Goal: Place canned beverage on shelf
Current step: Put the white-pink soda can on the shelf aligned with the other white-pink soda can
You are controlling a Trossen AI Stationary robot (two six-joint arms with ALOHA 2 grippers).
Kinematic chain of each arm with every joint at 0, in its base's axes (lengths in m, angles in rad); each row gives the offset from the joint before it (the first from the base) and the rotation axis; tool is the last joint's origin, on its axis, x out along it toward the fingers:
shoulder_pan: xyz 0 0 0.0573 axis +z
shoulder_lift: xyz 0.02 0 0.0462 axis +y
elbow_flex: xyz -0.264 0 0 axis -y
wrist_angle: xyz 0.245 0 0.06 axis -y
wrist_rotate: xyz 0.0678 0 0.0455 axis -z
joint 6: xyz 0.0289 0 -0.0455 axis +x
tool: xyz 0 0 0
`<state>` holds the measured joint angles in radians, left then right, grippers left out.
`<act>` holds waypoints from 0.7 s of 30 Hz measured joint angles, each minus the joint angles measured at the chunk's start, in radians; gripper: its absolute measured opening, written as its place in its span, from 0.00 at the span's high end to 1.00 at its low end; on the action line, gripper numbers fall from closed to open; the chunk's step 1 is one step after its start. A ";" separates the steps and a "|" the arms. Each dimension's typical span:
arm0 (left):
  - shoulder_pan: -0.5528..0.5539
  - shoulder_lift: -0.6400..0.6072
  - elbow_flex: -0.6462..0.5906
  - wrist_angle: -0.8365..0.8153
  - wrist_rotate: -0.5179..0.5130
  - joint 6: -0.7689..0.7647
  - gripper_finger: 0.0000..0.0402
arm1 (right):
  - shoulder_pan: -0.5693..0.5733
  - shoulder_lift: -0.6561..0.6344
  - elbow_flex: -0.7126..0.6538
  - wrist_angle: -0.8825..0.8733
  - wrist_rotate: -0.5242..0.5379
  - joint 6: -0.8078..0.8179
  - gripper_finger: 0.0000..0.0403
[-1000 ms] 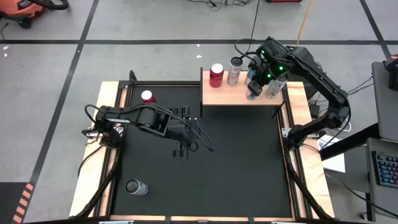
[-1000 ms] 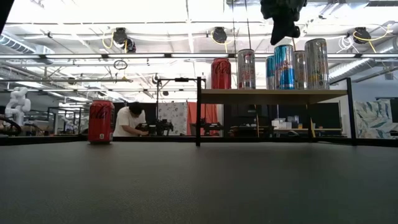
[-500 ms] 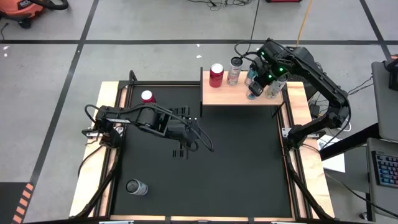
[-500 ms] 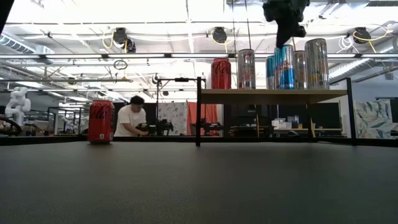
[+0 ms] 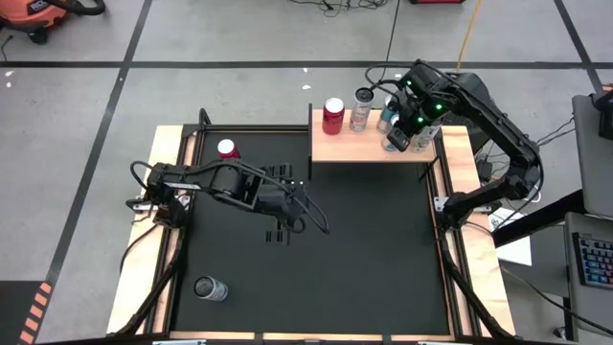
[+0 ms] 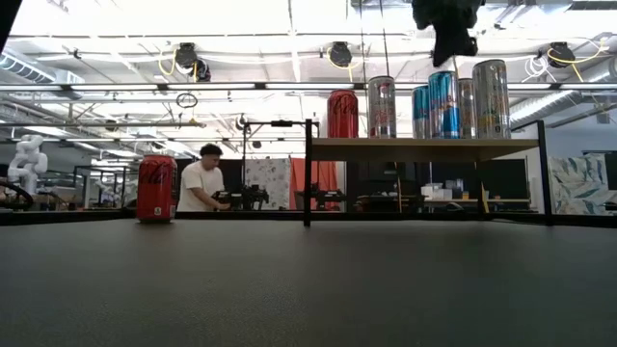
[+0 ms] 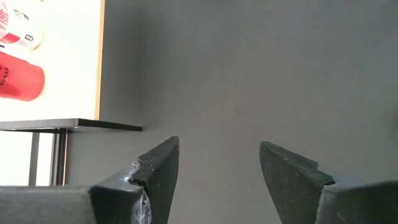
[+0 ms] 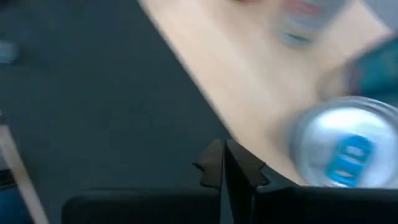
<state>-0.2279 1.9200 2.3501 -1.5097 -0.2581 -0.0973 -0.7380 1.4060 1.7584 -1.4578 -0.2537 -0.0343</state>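
Pale wood forms the shelf (image 5: 369,149) at the table's (image 5: 364,259) far right edge, carrying 6 upright cans: a red can (image 5: 332,115), a silver can (image 5: 361,108), and a cluster of 4 under the right arm, among them a blue-and-silver can (image 6: 442,103). The right gripper (image 6: 446,50) hangs just above that cluster, jaws together, gripping nothing. The left gripper (image 7: 219,163) rests low over bare table (jaws apart, empty). Another red can (image 5: 228,149) and a silver can (image 5: 210,287) remain on the table.

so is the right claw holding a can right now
No, the right claw is shut with nothing between its fingers, and the blue-tabbed can stands free on the shelf beside it.
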 joint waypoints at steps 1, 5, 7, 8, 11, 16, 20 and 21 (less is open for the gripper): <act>0.000 0.000 0.000 0.000 0.000 0.000 0.44 | 0.000 -0.006 0.000 0.011 -0.043 -0.001 1.00; 0.000 0.000 0.000 0.000 0.000 0.000 0.44 | 0.023 -0.035 0.000 0.062 -0.231 -0.001 1.00; 0.000 0.000 0.000 0.000 0.000 0.000 0.44 | 0.047 -0.056 0.000 0.082 -0.269 -0.001 1.00; 0.000 0.000 0.000 0.000 0.000 0.000 0.44 | 0.065 -0.068 0.000 0.088 -0.267 -0.002 1.00; 0.000 0.000 0.000 -0.003 0.000 -0.001 0.44 | 0.131 -0.107 0.000 0.099 -0.199 -0.004 1.00; 0.000 0.000 0.000 -0.004 -0.006 -0.022 0.44 | 0.240 -0.168 0.000 0.093 -0.069 0.031 1.00; 0.000 0.000 0.000 -0.023 -0.014 -0.028 0.44 | 0.282 -0.208 0.000 0.092 -0.058 0.063 1.00; 0.000 0.000 0.000 -0.023 -0.014 -0.028 0.44 | 0.288 -0.217 0.000 0.092 -0.057 0.071 1.00</act>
<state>-0.2283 1.9200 2.3501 -1.5328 -0.2724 -0.1257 -0.4498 1.1892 1.7584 -1.3659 -0.3104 0.0368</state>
